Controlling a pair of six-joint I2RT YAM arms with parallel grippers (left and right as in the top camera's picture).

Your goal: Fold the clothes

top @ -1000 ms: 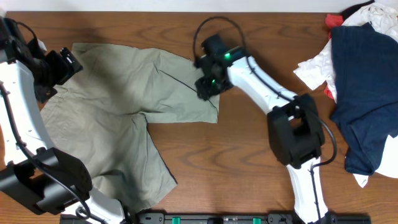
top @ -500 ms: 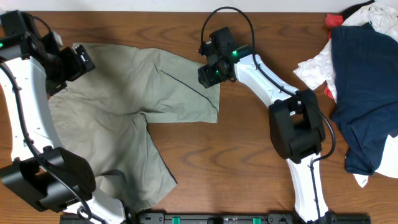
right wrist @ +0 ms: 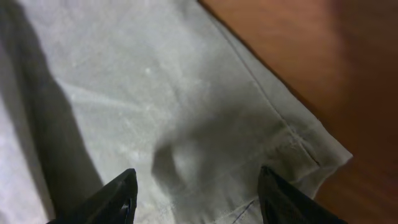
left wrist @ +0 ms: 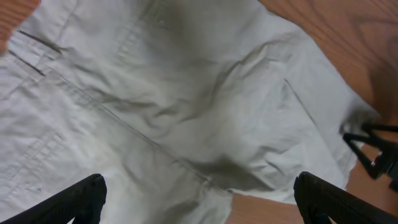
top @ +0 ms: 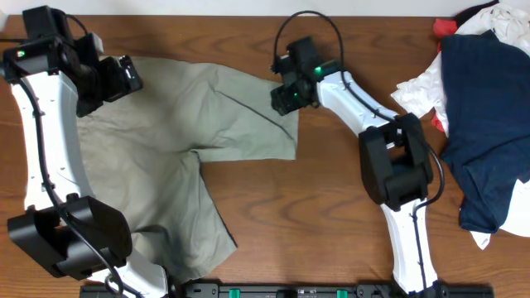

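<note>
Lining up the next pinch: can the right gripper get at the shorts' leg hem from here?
Likely yes. The right gripper hangs open over the khaki shorts beside that hem, with nothing lying on the cloth there.

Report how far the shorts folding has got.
Done: the shorts lie spread flat on the table, both legs out, with no fold yet. In hand: the left gripper hovers open over the waist end, and the right gripper, jaws apart, sits over the hem corner of the leg that points right; neither has cloth pinched. Left: every fold.
</note>
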